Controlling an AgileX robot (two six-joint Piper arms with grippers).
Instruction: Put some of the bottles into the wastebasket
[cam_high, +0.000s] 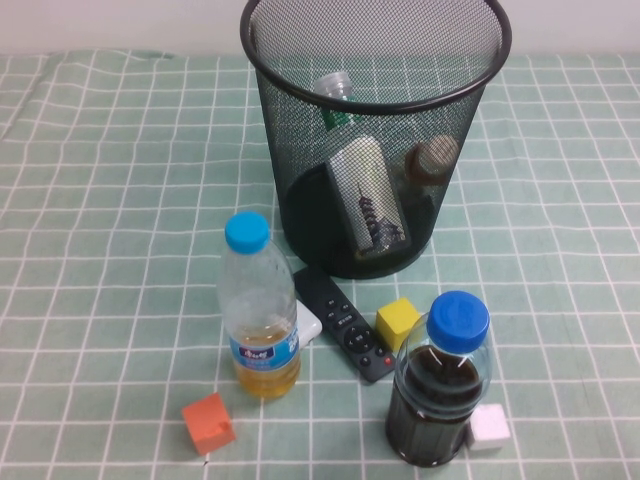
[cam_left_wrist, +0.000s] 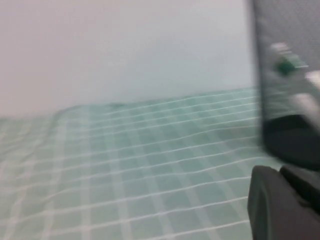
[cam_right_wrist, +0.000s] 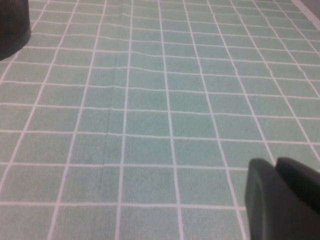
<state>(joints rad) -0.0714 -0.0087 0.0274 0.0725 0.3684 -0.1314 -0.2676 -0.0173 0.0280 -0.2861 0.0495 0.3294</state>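
High view showed the brown drink bottle and the yellow drink bottle standing nearest. Behind them stood the wastebasket. Inside it the clear bottle leaned, neck pointing up and away; a printed white pack leaned beside it. Left gripper hung beside the wastebasket, right gripper over bare cloth; both were shut.
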